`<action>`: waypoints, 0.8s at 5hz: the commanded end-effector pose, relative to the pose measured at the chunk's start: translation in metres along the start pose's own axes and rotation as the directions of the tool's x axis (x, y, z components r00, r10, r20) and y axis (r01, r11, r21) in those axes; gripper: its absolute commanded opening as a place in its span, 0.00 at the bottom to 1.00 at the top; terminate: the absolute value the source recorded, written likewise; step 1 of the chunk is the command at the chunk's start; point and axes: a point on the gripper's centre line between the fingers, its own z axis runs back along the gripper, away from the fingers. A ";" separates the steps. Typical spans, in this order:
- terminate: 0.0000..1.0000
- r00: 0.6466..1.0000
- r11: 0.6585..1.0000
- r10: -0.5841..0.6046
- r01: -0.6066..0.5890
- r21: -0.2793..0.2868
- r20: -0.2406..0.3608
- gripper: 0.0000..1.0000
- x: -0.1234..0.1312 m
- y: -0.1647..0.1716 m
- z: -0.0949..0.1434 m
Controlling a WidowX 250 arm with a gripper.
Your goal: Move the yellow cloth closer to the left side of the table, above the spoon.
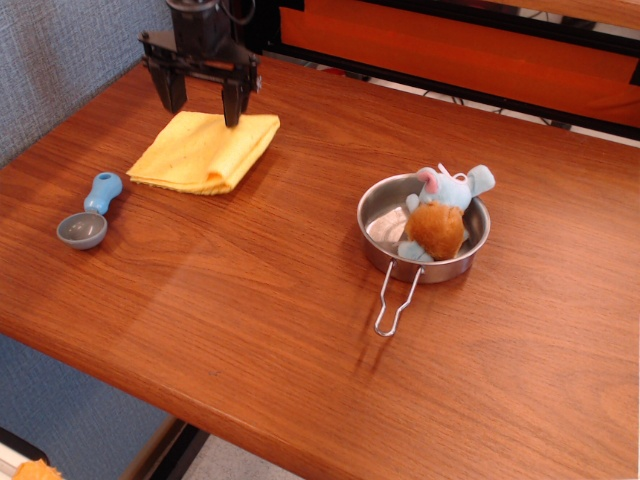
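Note:
The yellow cloth (205, 151) lies folded flat on the table (250, 300) at the far left, up and to the right of the spoon (88, 214). The spoon has a round grey bowl and a short light-blue handle and lies near the left edge. My black gripper (200, 100) hangs open and empty just above the cloth's far edge, lifted off the fabric, one finger on each side.
A steel pan (385, 218) with a wire handle stands right of centre and holds a small plush toy (440, 215). A grey wall runs along the left edge. An orange and black panel stands behind the table.

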 end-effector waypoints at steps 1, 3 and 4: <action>0.00 0.999 0.996 -0.025 0.022 0.084 0.034 1.00 0.013 -0.011 0.056; 0.00 0.996 0.998 -0.062 0.062 -0.003 -0.060 1.00 -0.019 -0.066 0.067; 0.00 0.990 0.991 -0.124 0.120 -0.063 -0.061 1.00 -0.040 -0.109 0.078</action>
